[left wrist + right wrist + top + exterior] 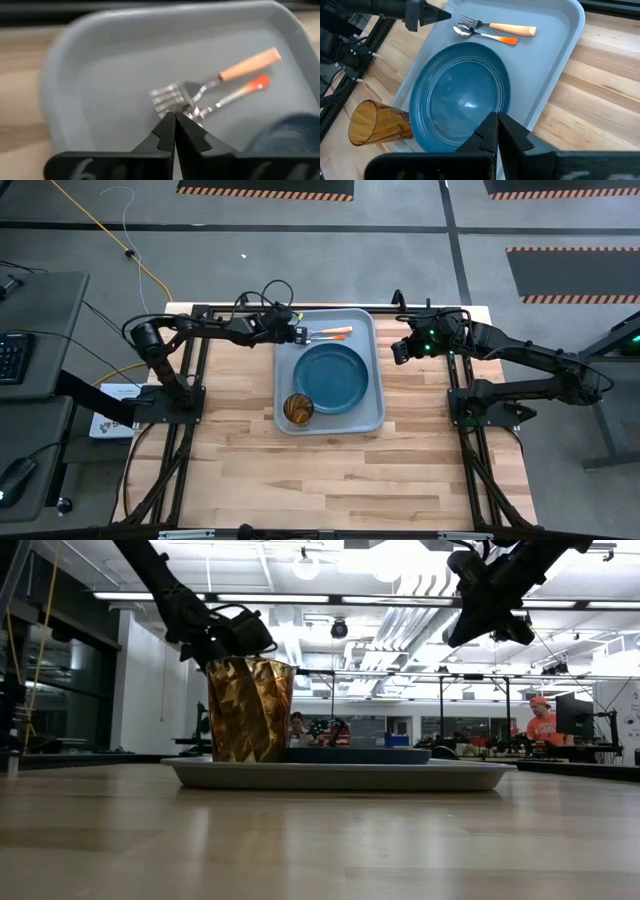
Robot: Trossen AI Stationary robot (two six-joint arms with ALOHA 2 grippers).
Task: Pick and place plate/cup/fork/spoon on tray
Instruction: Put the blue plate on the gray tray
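The grey-blue tray (pixel 365 320) lies at the table's far middle. On it rest the teal plate (pixel 330 377), the amber cup (pixel 299 408), upright at the tray's near left corner, and the fork (pixel 335 330) and spoon (pixel 330 337), side by side at the far end with their handles toward the right. My left gripper (pixel 300 335) is shut. It hovers just left of the fork's tines (pixel 167 95) and the spoon's bowl (pixel 462 30), clear of both in the right wrist view. My right gripper (pixel 397 352) is shut and empty, above the table to the right of the tray.
Bare wooden table (pixel 330 480) stretches from the tray to the near edge. In the low view the cup (pixel 250 710) stands tall on the tray (pixel 340 775). A person in an orange shirt (pixel 545 725) is in the room beyond the table.
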